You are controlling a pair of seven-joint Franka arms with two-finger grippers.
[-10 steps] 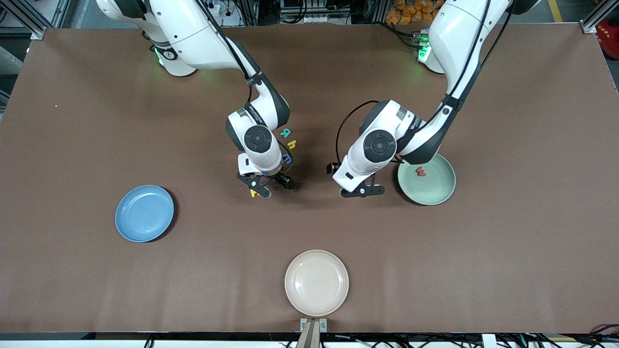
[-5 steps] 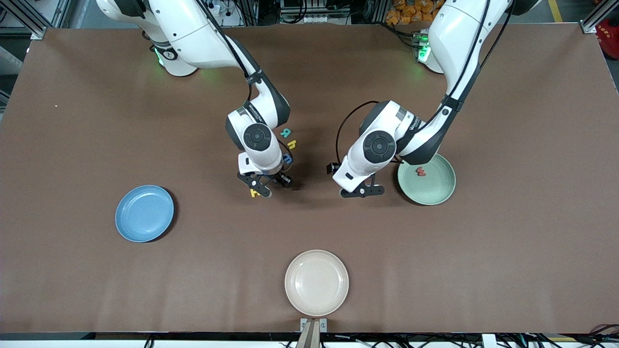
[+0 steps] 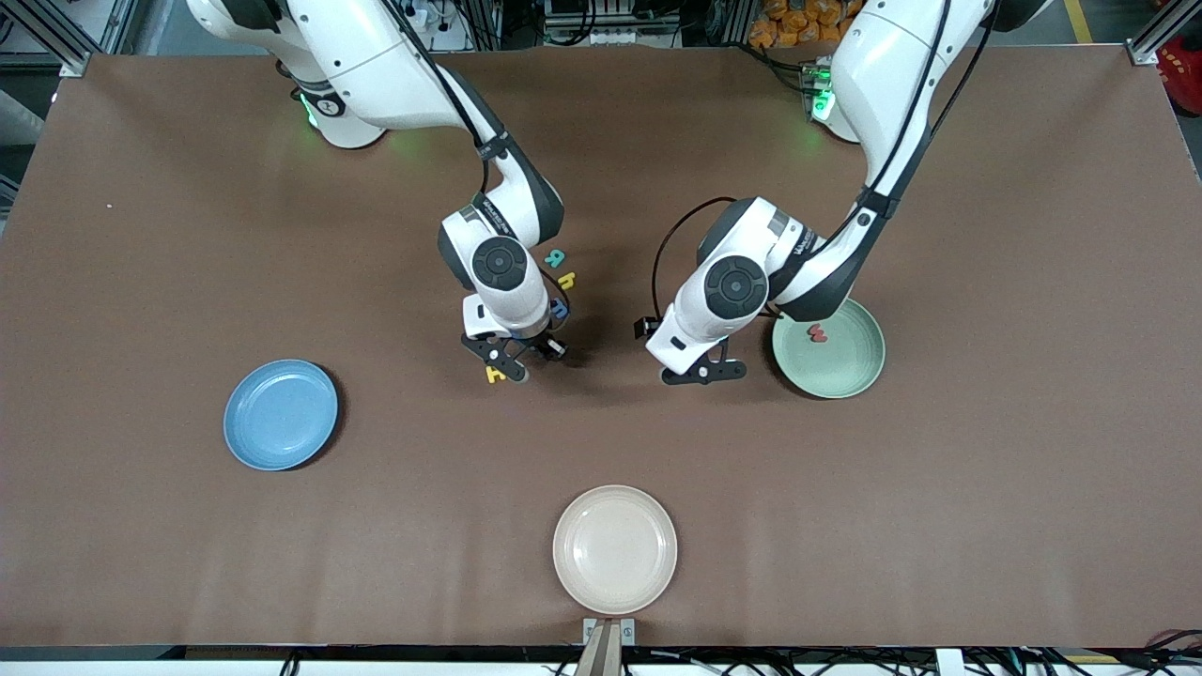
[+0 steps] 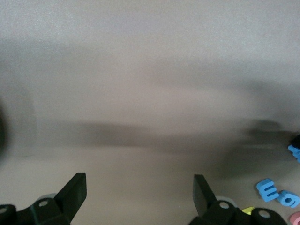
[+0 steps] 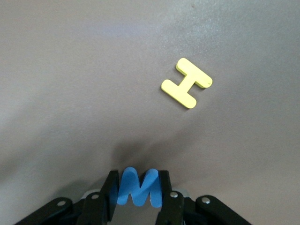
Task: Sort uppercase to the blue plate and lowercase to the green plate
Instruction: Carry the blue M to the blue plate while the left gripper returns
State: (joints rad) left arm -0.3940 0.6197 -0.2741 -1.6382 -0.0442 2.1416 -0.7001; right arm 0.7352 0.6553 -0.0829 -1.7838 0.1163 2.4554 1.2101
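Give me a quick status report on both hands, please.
Right hand shut on blue foam capital M, beside yellow foam capital H. Left hand open, waiting by pale green plate. Nothing blocking.

We count three plates: one blue plate (image 3: 280, 414), one green plate (image 3: 828, 348), one cream plate (image 3: 614, 549). Eight foam letters (image 5: 186, 83) show, and two arms.

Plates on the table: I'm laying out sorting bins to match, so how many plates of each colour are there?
blue plate: 1
green plate: 1
cream plate: 1
Total: 3
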